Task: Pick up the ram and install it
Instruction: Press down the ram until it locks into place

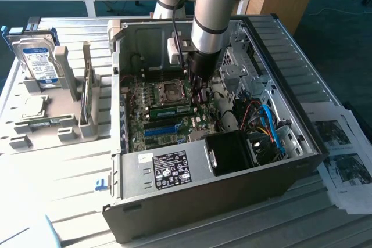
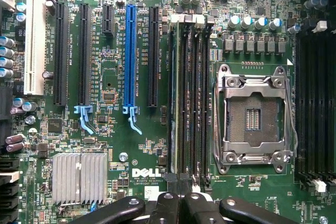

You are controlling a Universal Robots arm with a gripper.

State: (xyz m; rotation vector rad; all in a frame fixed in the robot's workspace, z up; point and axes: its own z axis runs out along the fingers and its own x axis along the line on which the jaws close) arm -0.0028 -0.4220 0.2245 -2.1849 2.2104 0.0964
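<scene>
The ram (image 1: pixel 171 110) is a long green stick that stands on edge in a black memory slot on the motherboard (image 1: pixel 152 121), beside the CPU socket (image 1: pixel 173 90). In the wrist view the ram (image 2: pixel 174 98) shows edge-on in the outermost slot of the bank next to the socket (image 2: pixel 254 111). My gripper (image 1: pixel 197 98) reaches down into the open computer case (image 1: pixel 192 172), right at one end of the stick. Its black fingers (image 2: pixel 164 205) are shut together, and the gripper (image 2: pixel 184 198) has nothing between them. Whether the tips press on the stick I cannot tell.
A blue expansion slot (image 2: pixel 130 56) and black ones lie beside the memory bank. Cables and a black drive cage (image 1: pixel 232 152) crowd the case on the exterior view's right. A grey fixture (image 1: pixel 70 132) on the left holds a silver hard drive (image 1: pixel 39 62). Printed sheets (image 1: pixel 343 155) lie right of the case.
</scene>
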